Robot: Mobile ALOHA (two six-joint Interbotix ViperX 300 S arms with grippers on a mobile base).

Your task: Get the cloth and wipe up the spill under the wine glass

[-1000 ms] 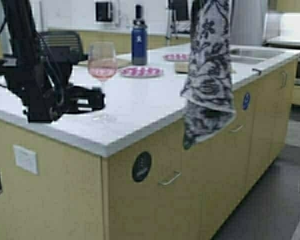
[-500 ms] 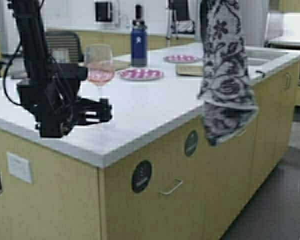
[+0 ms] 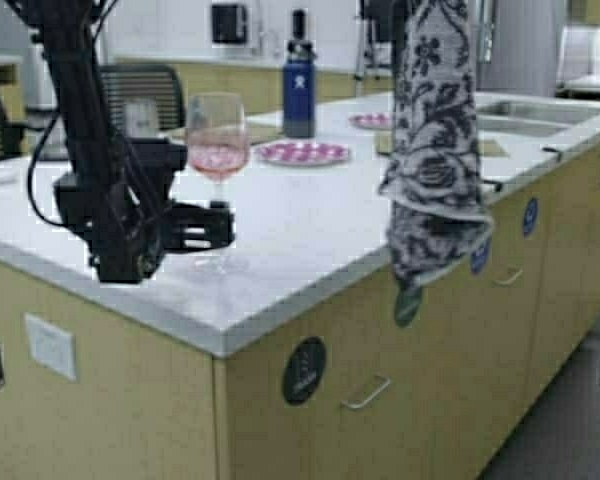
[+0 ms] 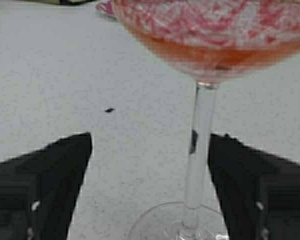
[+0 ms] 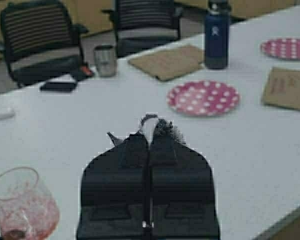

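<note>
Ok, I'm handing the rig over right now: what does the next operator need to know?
Left gripper: open, fingers on either side of the wine glass stem, low near the foot, not closed on it.
Right gripper: shut on the cloth, which hangs in the air above the counter's front edge, to the right of the glass.
Done: cloth fetched.
Left: grip and lift the glass, wipe the counter beneath it. The glass holds pink liquid, so lift it level.

Wine glass [image 4: 200, 145] stem between the open left end effector [image 4: 149, 185] fingers
</note>
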